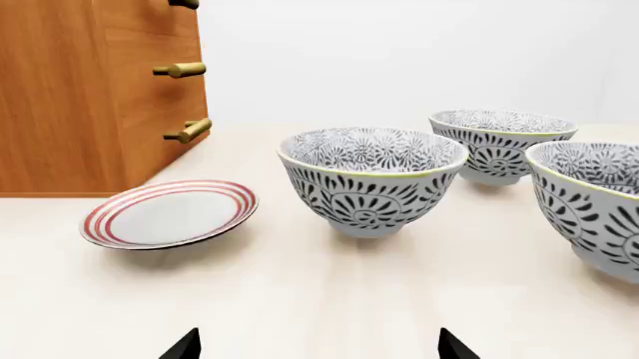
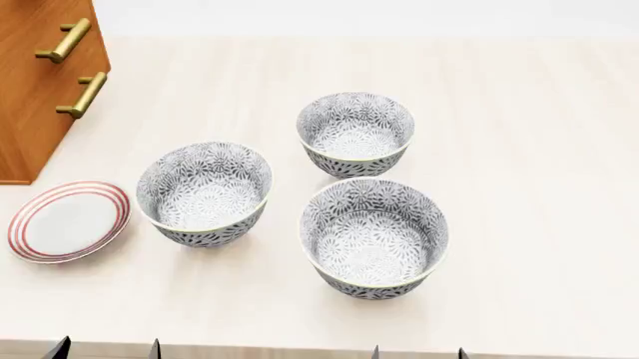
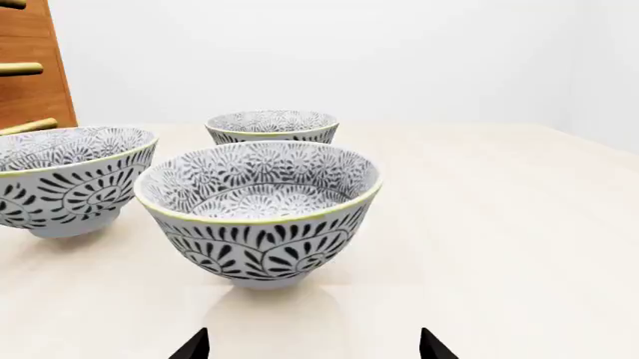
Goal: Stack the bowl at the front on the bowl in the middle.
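Nearest, the right claw (image 3: 313, 345) gapes empty, lined up on the front deep grey-flowered ceramic bowl (image 3: 259, 213) just ahead, ready to grasp. Beyond-left stands the matching middle bowl (image 2: 206, 193) on the pale worktop (image 2: 529, 149). The left claw (image 1: 319, 348) gapes idle.

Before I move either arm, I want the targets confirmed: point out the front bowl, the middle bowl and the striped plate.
Front bowl (image 2: 375, 238), head view, inner bottom.
Middle bowl (image 2: 205, 193), head view, inner bottom.
Striped plate (image 2: 68, 221), head view, white centre.
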### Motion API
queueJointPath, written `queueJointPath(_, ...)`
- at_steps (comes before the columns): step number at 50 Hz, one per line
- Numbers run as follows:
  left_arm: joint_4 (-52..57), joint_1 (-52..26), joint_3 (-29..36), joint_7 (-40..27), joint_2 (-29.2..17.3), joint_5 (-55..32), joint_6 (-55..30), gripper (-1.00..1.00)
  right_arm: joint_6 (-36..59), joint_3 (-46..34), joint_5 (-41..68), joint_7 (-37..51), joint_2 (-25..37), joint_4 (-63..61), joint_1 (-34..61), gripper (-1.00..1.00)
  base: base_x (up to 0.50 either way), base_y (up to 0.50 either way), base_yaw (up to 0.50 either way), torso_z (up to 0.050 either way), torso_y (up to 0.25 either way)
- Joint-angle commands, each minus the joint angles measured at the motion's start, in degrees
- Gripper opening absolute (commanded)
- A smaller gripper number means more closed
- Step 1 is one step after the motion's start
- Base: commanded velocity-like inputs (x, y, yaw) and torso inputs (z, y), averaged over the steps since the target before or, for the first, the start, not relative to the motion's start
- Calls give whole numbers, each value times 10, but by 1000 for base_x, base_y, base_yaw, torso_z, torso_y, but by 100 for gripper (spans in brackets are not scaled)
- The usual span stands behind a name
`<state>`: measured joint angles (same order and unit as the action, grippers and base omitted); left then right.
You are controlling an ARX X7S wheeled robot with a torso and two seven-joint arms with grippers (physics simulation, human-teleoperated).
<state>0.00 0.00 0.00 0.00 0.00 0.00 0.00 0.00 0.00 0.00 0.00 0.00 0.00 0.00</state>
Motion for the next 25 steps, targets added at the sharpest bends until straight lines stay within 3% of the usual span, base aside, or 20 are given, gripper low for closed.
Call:
queueJointPath(1, -2, 0, 10, -10, -9, -9, 3, 100, -1, -16, 13, 16, 13, 0, -1, 100, 0, 0, 0, 0, 0)
queueJointPath(13, 25, -9, 28, -34, -24, -44, -42, 100, 35, -30, 38, 35, 31, -25, 11, 100, 0, 0, 0, 0, 0)
queueJointPath(23, 218, -98, 21, -52, -54, -91, -303, 100, 323, -20, 100, 40, 69, -236, 93, 100, 0, 0, 0, 0, 0)
queueJointPath(25, 237, -115, 20, -52, -58, -99, -329, 100, 334, -19, 102, 41, 73, -243, 107, 100, 0, 0, 0, 0, 0)
